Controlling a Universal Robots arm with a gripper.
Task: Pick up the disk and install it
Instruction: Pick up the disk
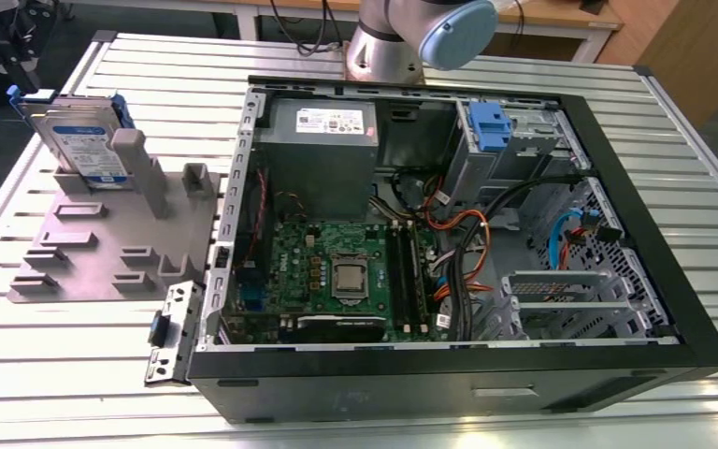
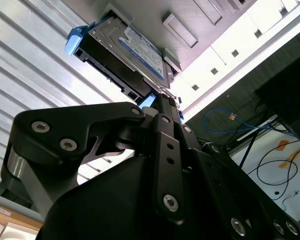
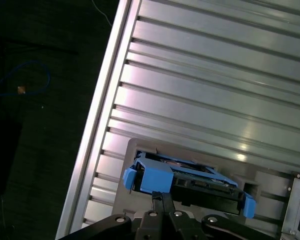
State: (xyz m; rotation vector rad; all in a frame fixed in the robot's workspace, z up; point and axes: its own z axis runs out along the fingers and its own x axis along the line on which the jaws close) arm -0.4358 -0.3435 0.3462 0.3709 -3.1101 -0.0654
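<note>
The disk (image 1: 85, 140), upper left in the exterior view, looks stiff, heavy and fragile; best held by its blue rail (image 3: 155, 177), where the pincer (image 3: 162, 196) sits, shut, though whether it grips anything is unclear.

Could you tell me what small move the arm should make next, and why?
Probably opening the shut pincer, ready to grip: the end effector sits at the blue rail of the disk, which stands upright in the grey holder, beside the open case.
</note>
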